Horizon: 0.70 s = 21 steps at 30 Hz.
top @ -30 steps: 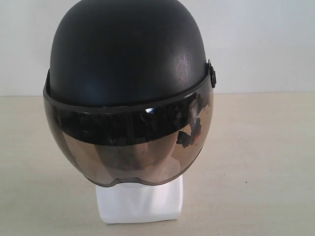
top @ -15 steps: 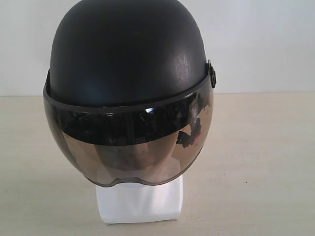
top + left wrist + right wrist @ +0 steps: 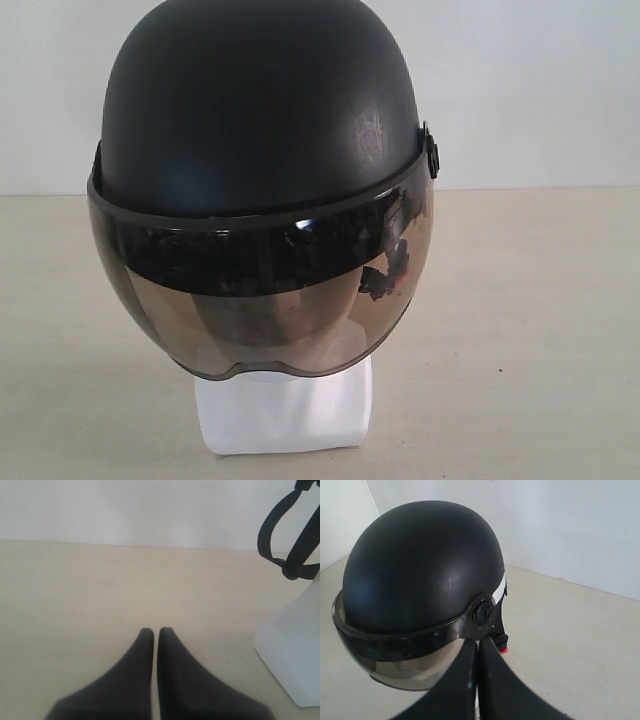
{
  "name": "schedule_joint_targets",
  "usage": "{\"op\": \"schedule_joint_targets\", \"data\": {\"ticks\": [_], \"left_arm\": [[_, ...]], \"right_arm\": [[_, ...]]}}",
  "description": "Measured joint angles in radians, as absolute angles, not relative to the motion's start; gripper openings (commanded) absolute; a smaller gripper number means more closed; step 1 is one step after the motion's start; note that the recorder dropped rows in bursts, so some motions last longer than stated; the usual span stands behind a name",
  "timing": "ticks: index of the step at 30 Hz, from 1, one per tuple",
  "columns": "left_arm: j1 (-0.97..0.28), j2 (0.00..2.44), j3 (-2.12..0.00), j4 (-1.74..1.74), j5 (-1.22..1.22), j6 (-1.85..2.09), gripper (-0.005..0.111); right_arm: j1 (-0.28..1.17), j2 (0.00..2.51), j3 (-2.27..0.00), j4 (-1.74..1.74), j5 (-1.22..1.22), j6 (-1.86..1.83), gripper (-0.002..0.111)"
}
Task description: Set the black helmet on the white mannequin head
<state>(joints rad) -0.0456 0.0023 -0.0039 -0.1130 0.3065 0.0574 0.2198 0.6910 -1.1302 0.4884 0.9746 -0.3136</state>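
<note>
At the middle of the tabletop: I see the black helmet [image 3: 260, 110] seated on the white mannequin head [image 3: 283, 412], and it covers everything but the blocky neck base.
Table: the pale table [image 3: 540, 300] carries the neck base, which stands upright on it in front of a plain white wall [image 3: 530, 90].
Visor: the smoky visor [image 3: 262, 300] is down over the face, with its lower edge just above the neck base. The face behind it is too dim for me to make out.
Buckle: a red buckle [image 3: 503, 650] peeks out below the round pivot knob [image 3: 483, 612] on the helmet's side in my right wrist view.
Straps: the black chin straps [image 3: 286, 535] hang in loops in my left wrist view, and their low end overlaps the top of the white neck.
Left gripper: on the left gripper [image 3: 156, 633] the fingers are pressed together with only a hairline slit between them and nothing in it. It sits low over bare table, near the neck base but apart from it.
Right gripper: on the right gripper [image 3: 479, 646] the fingers are pressed together and pinch nothing. The tips sit just beside the helmet's side under the pivot knob; I cannot tell whether they touch it.
Change: against the exterior pictures from a second and half a second ago, I find nothing different. Helmet, visor reflections and neck base all sit exactly where they were.
</note>
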Motion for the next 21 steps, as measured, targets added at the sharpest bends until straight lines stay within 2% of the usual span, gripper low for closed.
{"op": "schedule_joint_targets", "data": {"ticks": [21], "left_arm": [[-0.046, 0.002, -0.004, -0.113, 0.307, 0.057, 0.004]], "right_arm": [[0.22, 0.686, -1.13, 0.449, 0.961, -0.352, 0.0]]}}
